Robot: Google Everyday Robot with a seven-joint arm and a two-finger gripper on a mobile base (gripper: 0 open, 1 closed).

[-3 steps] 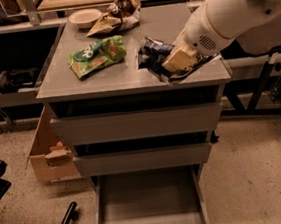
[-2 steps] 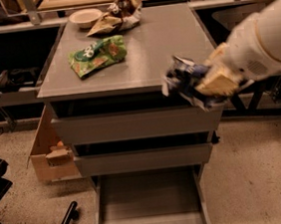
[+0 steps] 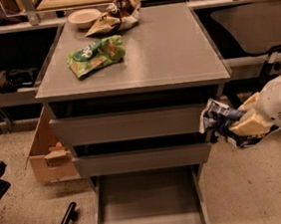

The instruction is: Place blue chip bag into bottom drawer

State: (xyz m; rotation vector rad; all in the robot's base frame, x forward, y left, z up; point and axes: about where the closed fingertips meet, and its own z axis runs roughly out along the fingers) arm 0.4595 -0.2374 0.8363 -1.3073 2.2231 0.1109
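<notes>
My gripper is at the right of the cabinet, level with the top drawer front, and is shut on the blue chip bag, a crinkled navy foil bag with white lettering. The bag hangs in the air just off the cabinet's right front corner. The bottom drawer is pulled out below, a wide shallow grey tray with a bare floor, down and to the left of the bag.
A green bag, a brown-and-white bag and a pale bowl lie on the cabinet top. Two upper drawers are slightly ajar. A cardboard box stands left of the cabinet. A dark chair is at the right.
My gripper has carried the blue chip bag off the cabinet top, moving right and down past the front right corner to the level of the top drawer.
</notes>
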